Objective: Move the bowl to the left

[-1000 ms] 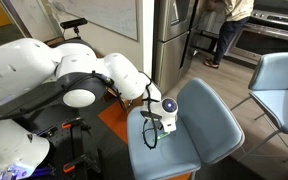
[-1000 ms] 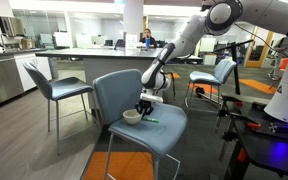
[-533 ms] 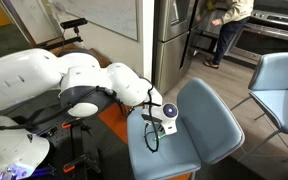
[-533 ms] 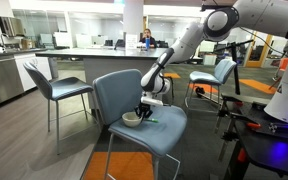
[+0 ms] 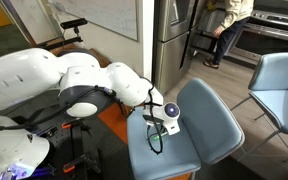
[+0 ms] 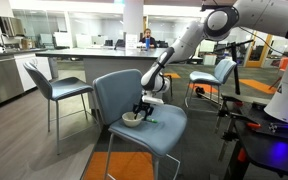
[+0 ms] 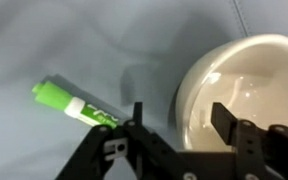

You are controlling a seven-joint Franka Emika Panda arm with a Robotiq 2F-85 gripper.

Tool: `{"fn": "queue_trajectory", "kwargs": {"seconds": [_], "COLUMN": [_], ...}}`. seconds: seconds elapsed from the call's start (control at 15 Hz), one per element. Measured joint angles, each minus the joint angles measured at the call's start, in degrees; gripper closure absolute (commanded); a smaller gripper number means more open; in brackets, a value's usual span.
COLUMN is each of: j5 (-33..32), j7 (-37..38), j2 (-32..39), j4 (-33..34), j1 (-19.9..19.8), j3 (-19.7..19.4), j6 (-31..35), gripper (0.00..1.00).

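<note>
Where the arm reaches down, in an exterior view: pincer (image 5: pixel 167 122), rounded white head with a dark lens, low over the table (image 5: pixel 209 125), which is a blue-grey padded chair seat; its fingers and the bowl are hidden beneath the head.
Cable, same view: dark loop (image 5: pixel 152 138) hanging from the arm just beside the pincer.
Surroundings, same view: steel refrigerator (image 5: pixel 169 30) behind; person (image 5: pixel 229 25) standing at a range; second chair (image 5: pixel 282 85) well apart; orange floor patch (image 5: pixel 112 120) under the arm.
Task item, in an exterior view: bowl (image 6: pixel 132 118), small, white, resting on the table (image 6: pixel 167 128) close to the upright chair back (image 6: pixel 114 95).
Pincer, same view: (image 6: pixel 142 110) directly over the bowl's edge, on the side away from the chair back.
Surroundings, same view: grey stool (image 6: pixel 56 90) and long counter (image 6: pixel 84 55) behind; seated figure (image 6: pixel 147 40) in the distance.
Task item, wrist view: bowl (image 7: pixel 239 80), pale cream inside, upright on the table (image 7: pixel 44 40).
Pincer, wrist view: (image 7: pixel 179 120) spread wide, holding nothing; one black finger (image 7: pixel 136 118) is outside the bowl wall and the other is over the bowl's inside, with the rim between them.
Nearby object, wrist view: green marker (image 7: pixel 72 102) lying flat, near the bowl but apart, one end running behind the outer finger.
Writing: white print on the marker's green barrel, too blurred to read.
</note>
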Motion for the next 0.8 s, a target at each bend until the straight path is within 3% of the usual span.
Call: {"fn": "queue_trajectory", "kwargs": {"seconds": [0.47,0.8], "j5": [-5.68,-11.55], "j7": [-3.37,-9.15], "j2": [-10.24,-22.14], "j4": [-7.95,-19.25], "j1": [-0.24,0.82], "j3": [-3.40,-5.95], "j6": [-10.86,-12.50], "gripper": [0.00,0.00]}}
